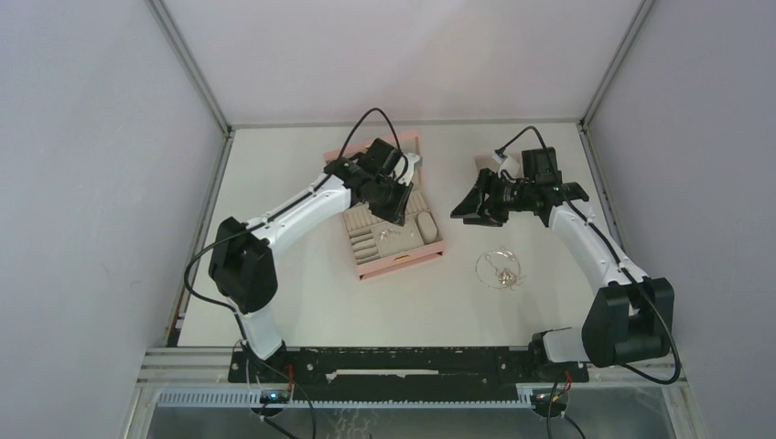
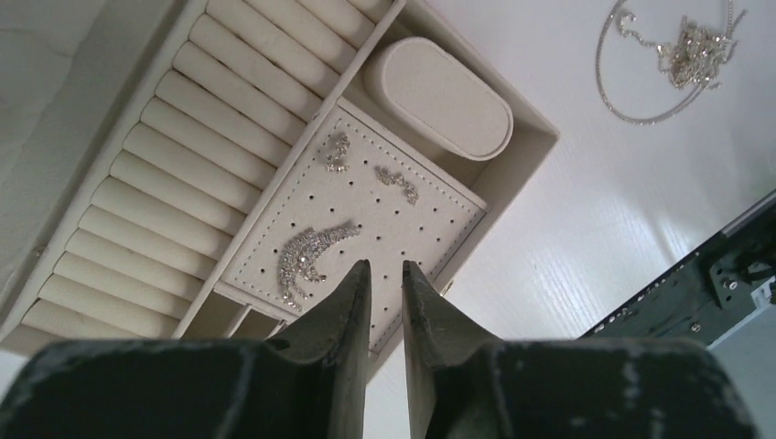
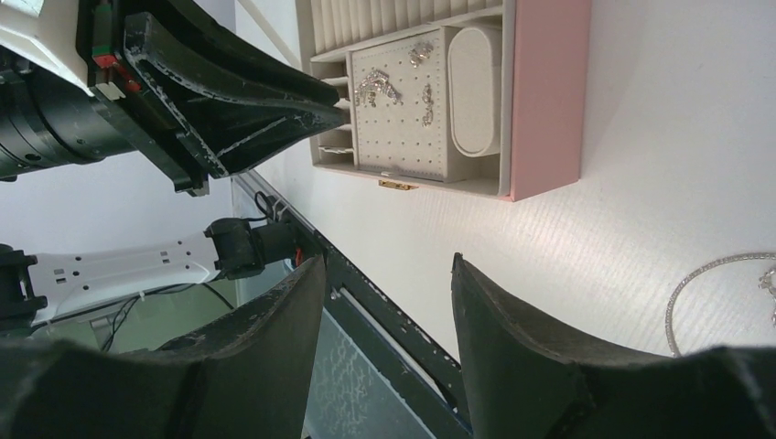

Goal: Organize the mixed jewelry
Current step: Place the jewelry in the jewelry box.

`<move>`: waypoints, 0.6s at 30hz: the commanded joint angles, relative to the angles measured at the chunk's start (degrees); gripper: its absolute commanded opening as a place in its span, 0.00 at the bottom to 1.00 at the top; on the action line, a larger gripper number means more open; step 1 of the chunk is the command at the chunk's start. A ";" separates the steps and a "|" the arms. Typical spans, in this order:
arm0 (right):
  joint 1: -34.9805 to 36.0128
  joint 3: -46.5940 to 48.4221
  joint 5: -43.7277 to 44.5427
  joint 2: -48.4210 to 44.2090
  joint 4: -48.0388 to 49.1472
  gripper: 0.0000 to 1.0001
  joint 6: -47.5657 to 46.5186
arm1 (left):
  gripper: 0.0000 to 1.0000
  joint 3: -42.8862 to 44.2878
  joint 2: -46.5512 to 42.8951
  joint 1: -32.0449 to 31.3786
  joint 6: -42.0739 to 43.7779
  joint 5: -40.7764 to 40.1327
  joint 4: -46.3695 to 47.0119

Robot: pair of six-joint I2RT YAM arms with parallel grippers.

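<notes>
Though three pieces (image 2: 307,256) sit on the box's (image 1: 403,264) pad (image 2: 430,215), I judge sorting half done: the chain (image 2: 686,50) lies on the table (image 1: 302,302) right of it, a round loop with no long axis. Left gripper (image 2: 384,265) hovers over the pad, jaws a slit apart, empty; right gripper (image 3: 386,265) hangs wide, empty. Next I'd lower it onto the chain.

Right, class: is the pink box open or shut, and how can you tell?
Open. The box shows its ring rolls and a dotted pad with silver pieces lying on it.
</notes>
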 commanded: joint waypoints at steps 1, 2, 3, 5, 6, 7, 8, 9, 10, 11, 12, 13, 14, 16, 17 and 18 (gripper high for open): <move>0.36 1.40 0.39 -2.91 0.74 0.61 -1.24 | 0.22 -1.16 -0.86 0.33 -3.25 -1.52 4.96; 0.37 1.24 0.35 -3.00 0.61 0.61 -1.24 | 0.19 -1.66 -0.85 0.33 -3.61 -1.03 5.55; 0.31 1.15 0.34 -3.07 0.56 0.62 -1.27 | 0.17 -2.22 -0.77 0.33 -3.95 -0.38 6.01; 0.23 0.98 0.34 -3.26 0.42 0.62 -1.44 | 0.15 -3.04 -0.52 0.33 -4.67 0.36 6.58; 0.21 1.00 0.42 -3.29 0.32 0.62 -1.54 | 0.14 -3.16 -0.17 0.33 -4.86 0.29 6.62; 0.14 0.99 0.43 -3.37 0.23 0.61 -1.56 | 0.13 -3.32 0.03 0.29 -5.11 -0.01 6.50; 0.17 1.01 0.44 -3.37 0.14 0.61 -1.69 | 0.13 -3.47 0.17 0.26 -5.22 -0.30 6.40; 0.13 1.06 0.43 -3.38 0.07 0.61 -1.83 | 0.13 -3.50 0.23 0.31 -5.33 -0.56 6.34; 0.05 1.03 0.40 -3.33 0.03 0.61 -1.90 | 0.13 -3.53 0.36 0.33 -5.37 -0.97 6.17; 0.11 1.03 0.37 -3.29 -0.05 0.61 -2.03 | 0.13 -3.64 0.46 0.25 -5.31 -1.23 6.06; -0.02 0.98 0.29 -3.21 -0.06 0.61 -2.06 | 0.13 -3.81 0.53 0.32 -5.25 -1.37 6.02; -0.01 1.04 0.26 -3.08 -0.06 0.61 -2.13 | 0.13 -3.95 0.67 0.31 -5.10 -1.43 5.90; 0.01 1.05 0.18 -3.02 -0.02 0.61 -2.12 | 0.13 -3.97 0.91 0.27 -5.05 -1.21 5.73; -0.14 1.02 0.08 -2.84 0.03 0.61 -2.13 | 0.13 -4.09 1.39 0.20 -5.19 -0.93 5.50; -0.09 1.01 0.08 -2.85 0.03 0.61 -2.13 | 0.13 -4.18 1.62 0.24 -5.25 -0.87 5.48; -0.14 0.98 0.09 -2.77 0.04 0.61 -2.13 | 0.13 -4.27 1.77 0.24 -5.29 -0.99 5.44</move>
